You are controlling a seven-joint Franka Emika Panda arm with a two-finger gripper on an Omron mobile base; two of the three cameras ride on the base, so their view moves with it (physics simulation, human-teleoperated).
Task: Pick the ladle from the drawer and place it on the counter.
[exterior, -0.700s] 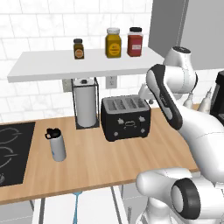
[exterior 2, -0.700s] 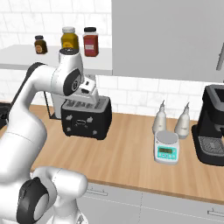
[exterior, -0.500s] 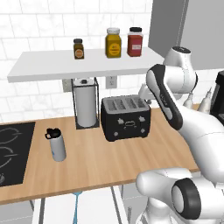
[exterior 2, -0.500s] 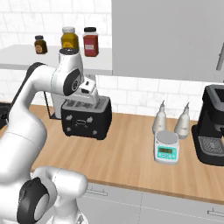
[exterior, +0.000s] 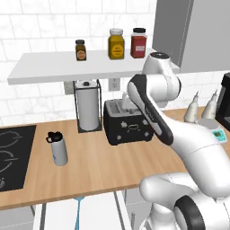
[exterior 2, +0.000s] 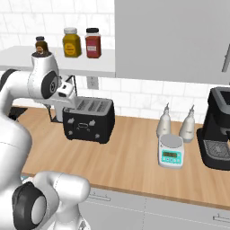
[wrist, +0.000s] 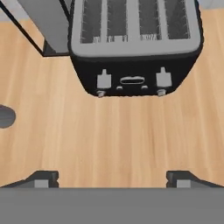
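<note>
The light-blue ladle point(exterior: 79, 209) shows as a thin handle lying in the open white drawer point(exterior: 96, 213) at the bottom edge of the left base view; its bowl is out of sight. My gripper point(wrist: 113, 179) hangs high above the wood-grain counter point(exterior: 103, 168), just in front of the toaster, far from the drawer. The two fingertips point(wrist: 42, 179) stand wide apart, open, with nothing between them. In the right base view my hand point(exterior 2: 67, 90) sits above the toaster's left end.
A black toaster point(exterior: 128, 123) stands mid-counter, with a paper towel holder point(exterior: 87, 105) to its left and a grey lidded cup point(exterior: 57, 148) nearer the black cooktop point(exterior: 11, 152). A scale point(exterior 2: 170, 152), two bottles point(exterior 2: 164, 123) and a coffee machine point(exterior 2: 218, 134) occupy the right side.
</note>
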